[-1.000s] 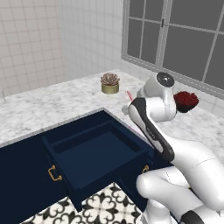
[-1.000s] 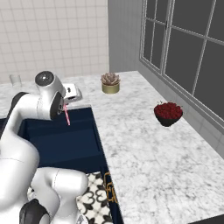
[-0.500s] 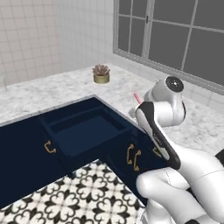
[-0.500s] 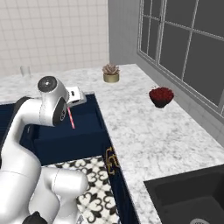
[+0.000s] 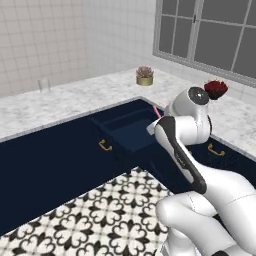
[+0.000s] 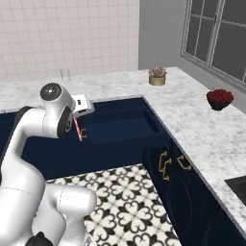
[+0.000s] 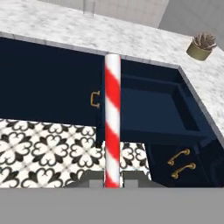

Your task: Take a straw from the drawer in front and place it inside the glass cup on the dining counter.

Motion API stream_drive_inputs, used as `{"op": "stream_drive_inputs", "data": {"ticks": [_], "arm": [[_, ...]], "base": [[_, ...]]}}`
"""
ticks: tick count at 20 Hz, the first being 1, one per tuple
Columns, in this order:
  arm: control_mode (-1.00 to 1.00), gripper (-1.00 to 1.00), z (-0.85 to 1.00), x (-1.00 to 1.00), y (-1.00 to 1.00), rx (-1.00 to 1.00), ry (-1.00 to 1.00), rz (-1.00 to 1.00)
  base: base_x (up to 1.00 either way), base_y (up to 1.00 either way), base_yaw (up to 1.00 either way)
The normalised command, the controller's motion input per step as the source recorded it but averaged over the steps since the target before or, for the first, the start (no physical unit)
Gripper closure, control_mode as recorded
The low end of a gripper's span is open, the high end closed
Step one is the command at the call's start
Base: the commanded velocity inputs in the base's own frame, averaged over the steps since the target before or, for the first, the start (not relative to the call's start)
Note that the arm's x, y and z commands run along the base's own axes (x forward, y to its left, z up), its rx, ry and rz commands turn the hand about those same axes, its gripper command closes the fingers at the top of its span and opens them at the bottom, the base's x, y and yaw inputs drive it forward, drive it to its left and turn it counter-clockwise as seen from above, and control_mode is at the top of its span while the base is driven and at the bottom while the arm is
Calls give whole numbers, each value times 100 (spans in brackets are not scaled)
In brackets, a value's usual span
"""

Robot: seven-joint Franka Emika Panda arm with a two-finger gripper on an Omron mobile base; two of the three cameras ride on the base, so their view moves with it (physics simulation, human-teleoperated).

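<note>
**Op:** Straw (image 7: 112, 118) first: I see it rising straight from between my gripper (image 7: 112, 181) tips in the hand view, red and white in spiral stripes. The gripper is clamped on its lower end. In the right base view the straw (image 6: 78, 129) hangs as a short red sliver below the hand, over the patterned floor (image 6: 129, 206), in front of the navy cabinets.

**Obs:** And the drawer?

**Op:** Drawer (image 6: 122, 127) stands pulled out from under the corner of the marble bench (image 6: 202, 129). As far as I can see into it, the box holds nothing, though its near wall hides part of the bottom. One brass bar handle shows on its front.

**Obs:** Other containers?

**Op:** A small potted plant (image 5: 145, 76) sits on the bench near the back corner, and a dark bowl (image 6: 219, 99) holding something red stands under the window. A small clear thing (image 5: 44, 84) stands by the tiled wall; I can't make out what it is.

**Obs:** Any writing?

**Op:** None I can read. My arm covers part of the drawer in the left base view.
</note>
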Motion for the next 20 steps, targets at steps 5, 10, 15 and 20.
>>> {"op": "stream_drive_inputs", "data": {"ticks": [5,10,15,20], "arm": [[100,100,0,0,0,0,0,0],[100,100,0,0,0,0,0,0],[100,100,0,0,0,0,0,0],[100,100,0,0,0,0,0,0]], "base": [[-21,100,0],[-23,100,0],[-33,100,0],[-33,100,0]]}}
